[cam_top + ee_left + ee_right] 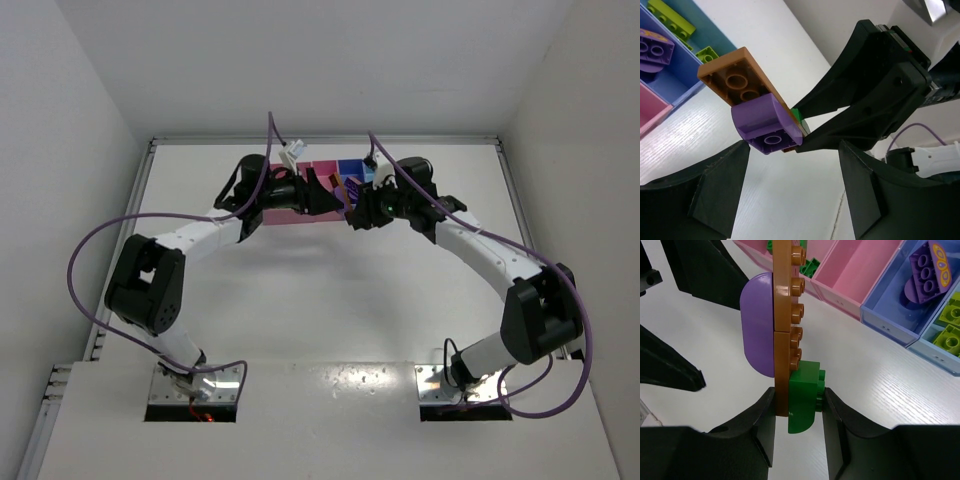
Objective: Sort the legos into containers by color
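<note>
My right gripper [799, 401] is shut on a stack of joined legos: a long salmon-brown plate [784, 315], a rounded purple brick [757, 330] on one face and a green brick [802, 395] on the other. The jaws pinch the plate and the green brick. My left gripper [795, 160] is open, just left of the purple brick [767, 125], not touching it. In the top view both grippers, left [335, 198] and right [356, 212], meet in front of the trays [322, 170]. The purple-blue tray [885, 320] holds a purple brick [927, 270]. The light blue tray [940, 360] holds yellow-green bricks [947, 340].
The narrow pink tray [855, 270] shows no bricks. The wide pink tray [752, 247] holds green bricks [812, 266]. The white table [320, 290] lies under the held stack. White walls stand on three sides.
</note>
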